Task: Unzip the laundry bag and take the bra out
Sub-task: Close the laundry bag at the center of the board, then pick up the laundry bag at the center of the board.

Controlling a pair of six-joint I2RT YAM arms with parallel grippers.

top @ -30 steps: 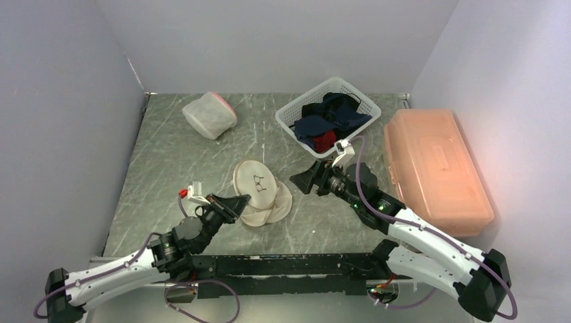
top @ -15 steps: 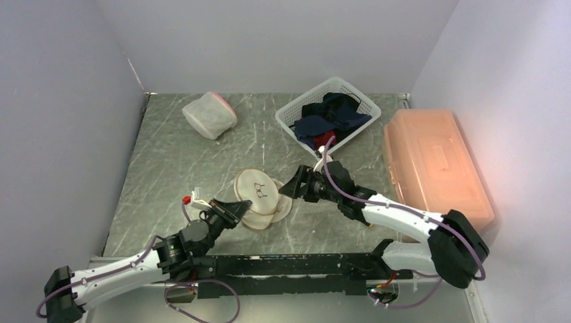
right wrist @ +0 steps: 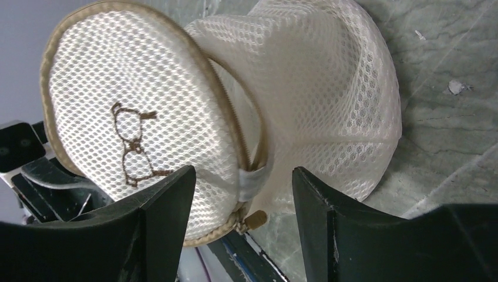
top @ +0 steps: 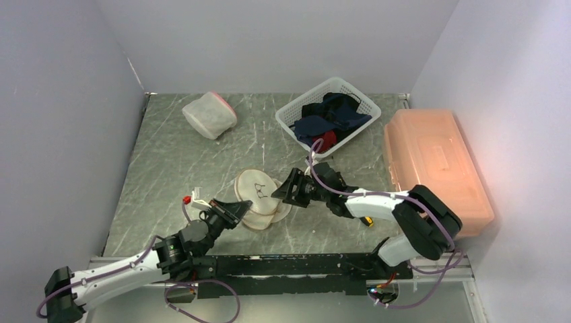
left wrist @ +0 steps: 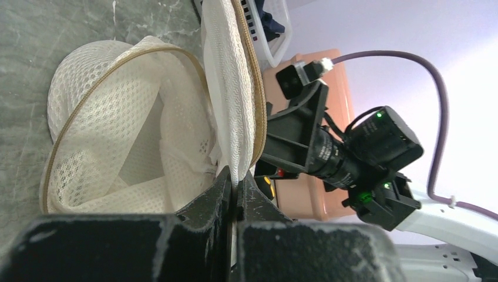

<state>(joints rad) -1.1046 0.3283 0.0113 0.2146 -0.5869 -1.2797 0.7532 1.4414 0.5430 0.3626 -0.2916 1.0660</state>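
Note:
The round white mesh laundry bag [top: 264,199] lies on the table with its zip undone and its lid [top: 254,183], which has a brown bra outline stitched on it, raised. My left gripper [top: 235,210] is shut on the lid's rim [left wrist: 234,158]. White fabric [left wrist: 147,176] shows inside the bag; I cannot tell whether it is the bra. My right gripper [top: 287,188] is open at the bag's right side. In the right wrist view its fingers [right wrist: 167,217] straddle the zip end and the brown zipper pull [right wrist: 255,219], without touching them.
A white basket [top: 291,112] of dark clothes stands at the back right. An orange lidded box [top: 434,168] lies along the right wall. A second mesh bag with a pink rim [top: 210,114] sits at the back left.
My right gripper has moved left from near the basket to the bag's right side. My left gripper still holds the lid's rim and has shifted slightly.

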